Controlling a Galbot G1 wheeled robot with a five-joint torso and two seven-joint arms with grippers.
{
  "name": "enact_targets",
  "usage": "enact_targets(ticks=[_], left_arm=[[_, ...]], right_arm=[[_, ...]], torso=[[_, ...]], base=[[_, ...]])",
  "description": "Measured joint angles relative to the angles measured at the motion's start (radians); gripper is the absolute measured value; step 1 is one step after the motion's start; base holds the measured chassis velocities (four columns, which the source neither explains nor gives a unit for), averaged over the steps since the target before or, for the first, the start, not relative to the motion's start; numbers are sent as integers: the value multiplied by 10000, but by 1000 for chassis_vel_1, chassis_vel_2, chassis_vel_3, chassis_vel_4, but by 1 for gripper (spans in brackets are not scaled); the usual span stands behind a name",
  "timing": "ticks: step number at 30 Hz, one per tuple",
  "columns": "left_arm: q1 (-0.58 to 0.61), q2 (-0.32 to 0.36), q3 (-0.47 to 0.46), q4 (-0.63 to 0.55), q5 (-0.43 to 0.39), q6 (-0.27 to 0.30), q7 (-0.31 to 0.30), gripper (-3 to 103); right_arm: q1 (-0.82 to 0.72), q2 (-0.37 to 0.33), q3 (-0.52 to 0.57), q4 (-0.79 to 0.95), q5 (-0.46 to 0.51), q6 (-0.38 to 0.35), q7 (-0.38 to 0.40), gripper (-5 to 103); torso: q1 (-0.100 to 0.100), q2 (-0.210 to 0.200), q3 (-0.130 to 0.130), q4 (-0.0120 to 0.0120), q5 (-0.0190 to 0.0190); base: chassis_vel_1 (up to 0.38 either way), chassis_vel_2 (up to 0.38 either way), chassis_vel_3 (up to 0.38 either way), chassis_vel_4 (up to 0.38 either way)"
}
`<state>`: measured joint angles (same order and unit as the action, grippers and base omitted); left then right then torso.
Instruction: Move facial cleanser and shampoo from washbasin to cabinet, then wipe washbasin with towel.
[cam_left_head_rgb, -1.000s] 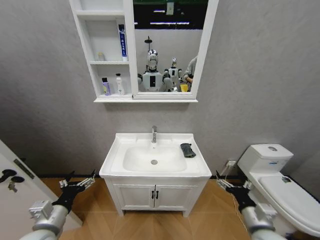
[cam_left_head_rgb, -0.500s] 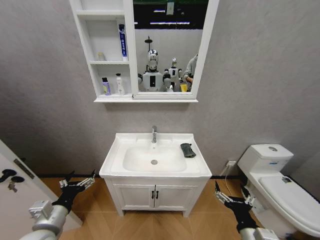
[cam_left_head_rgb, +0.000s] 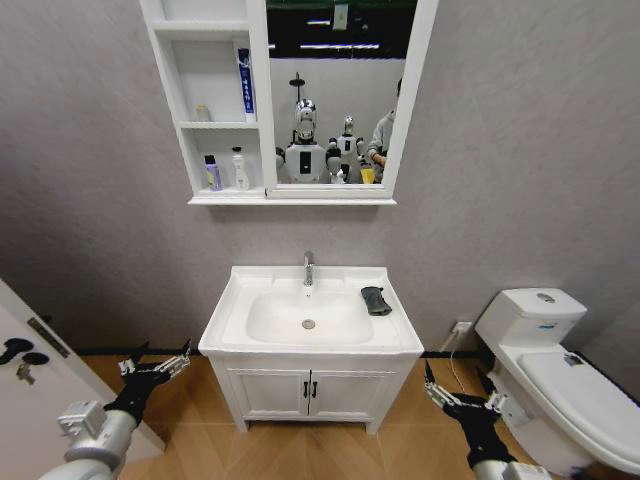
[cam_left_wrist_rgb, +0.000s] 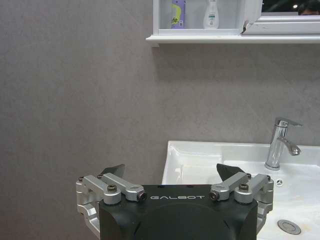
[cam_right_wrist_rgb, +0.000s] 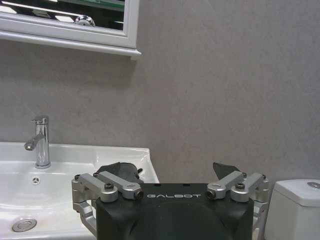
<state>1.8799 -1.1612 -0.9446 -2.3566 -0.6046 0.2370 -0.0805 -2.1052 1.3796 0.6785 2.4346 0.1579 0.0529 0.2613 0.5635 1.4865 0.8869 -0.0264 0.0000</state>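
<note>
Going left to right in the head view: the left gripper (cam_left_head_rgb: 153, 367) hangs low beside the washbasin's left side, its two fingers spread wide and holding nothing. On the wall cabinet (cam_left_head_rgb: 170, 110) stand four items: a small jar (cam_left_head_rgb: 202, 113) and a tall blue tube (cam_left_head_rgb: 243, 83) on the middle shelf, a purple bottle (cam_left_head_rgb: 211, 173) and a white bottle (cam_left_head_rgb: 239, 170) on the lower one; their labels are too small to read. One washbasin (cam_left_head_rgb: 232, 330) holds one chrome tap (cam_left_head_rgb: 308, 268), and one dark towel (cam_left_head_rgb: 375, 300) lies on its right rim. The right gripper (cam_left_head_rgb: 457, 393) sits low between basin and toilet (cam_left_head_rgb: 560, 370), fingers wide apart and empty; its arm is cut off by the frame edge.
</note>
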Motion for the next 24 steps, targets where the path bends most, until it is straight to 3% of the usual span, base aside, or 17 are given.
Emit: enact_targets(ticks=[24], left_arm=[[-1,0,0,0,0,0,0,100]], right_arm=[[27,-24,1,-41,38,-22,4,100]], torso=[[4,-1,1,0,0]], base=[[0,0,0,0]])
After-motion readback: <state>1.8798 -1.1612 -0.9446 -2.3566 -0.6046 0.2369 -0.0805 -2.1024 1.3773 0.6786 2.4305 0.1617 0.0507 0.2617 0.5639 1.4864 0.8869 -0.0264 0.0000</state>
